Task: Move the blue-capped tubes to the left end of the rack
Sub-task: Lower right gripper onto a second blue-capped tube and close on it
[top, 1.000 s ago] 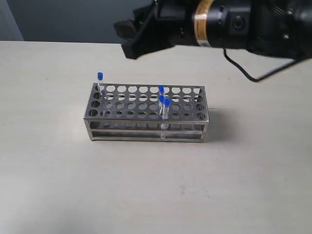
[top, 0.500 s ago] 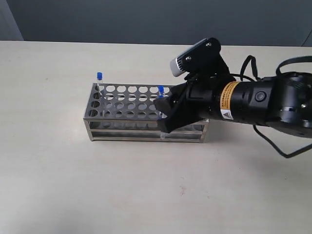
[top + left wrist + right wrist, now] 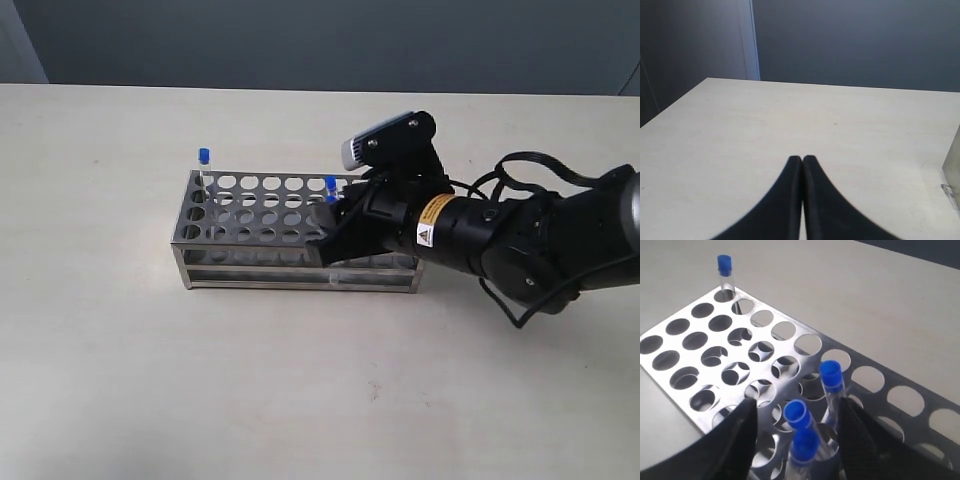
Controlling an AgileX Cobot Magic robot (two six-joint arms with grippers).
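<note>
The steel rack [image 3: 250, 244] stands mid-table. One blue-capped tube [image 3: 204, 156] sits in its far left corner hole. A second blue cap [image 3: 330, 184] shows beside my right gripper [image 3: 335, 238], which is low over the rack's middle and hides the other tubes there. In the right wrist view the rack's plate [image 3: 717, 339] lies below, with the corner tube [image 3: 724, 264] far off. Three blue-capped tubes [image 3: 831, 375], [image 3: 796, 413], [image 3: 805, 445] stand close together. My right gripper [image 3: 797, 404] is open and straddles the two nearer ones without touching. My left gripper [image 3: 802, 159] is shut and empty over bare table.
A corner of the rack [image 3: 952, 167] shows at the edge of the left wrist view. The pale table [image 3: 300, 400] stretches round the rack on all sides. A dark wall [image 3: 300, 40] runs behind the table's far edge.
My right arm has come down from high behind the rack to its top plate. Its open fingers now sit around the clustered tubes. The tubes and rack have not moved.
</note>
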